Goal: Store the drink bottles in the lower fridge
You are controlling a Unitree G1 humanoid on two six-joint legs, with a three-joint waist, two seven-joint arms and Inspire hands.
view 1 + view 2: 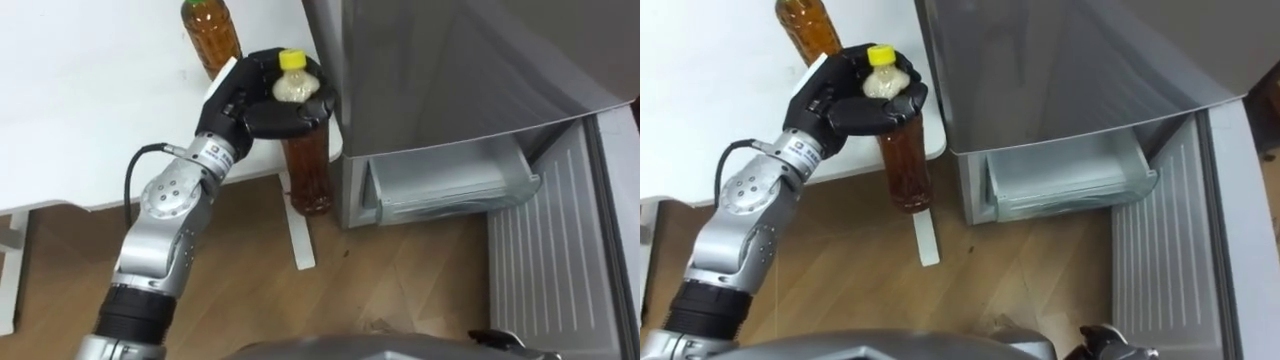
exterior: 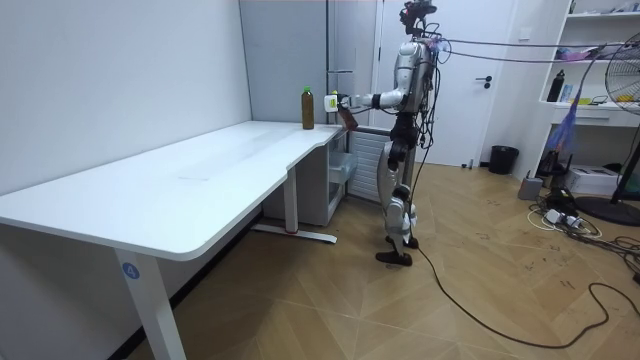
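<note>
Wooden flooring (image 1: 420, 280) is seen from above, with a white tabletop (image 1: 90, 90) lying to the left of a grey fridge (image 1: 450, 70). Just left of the fridge, past the tabletop's corner and over the floor, a tea bottle (image 1: 308, 170) with a yellow cap is held tilted by the robot's left hand (image 1: 250, 108). The fingers are curled round the bottle's neck and shoulder. A second tea bottle (image 1: 210, 35) stands on the tabletop, further left of the fridge. The lower fridge door (image 1: 560, 250) is swung open to the right, and a clear drawer (image 1: 450, 185) shows in the open compartment at the fridge's base. A dark part taken to be the right hand (image 1: 497, 340) is glimpsed low in front of the fridge; whether it is open or closed cannot be told. In the room view the robot is seen standing upright before the fridge, its left arm stretched towards the tabletop.

The step in hand is judged to be carrying the held bottle to the lower compartment. It would be done well with the bottle brought upright and the grip firm, since only the top is held. The body would need to be lowered, as the drawer sits near the floor. The fridge's left front corner lies close beside the bottle and should be cleared first. Open room is offered in front of the fridge, between its body and the open door.
</note>
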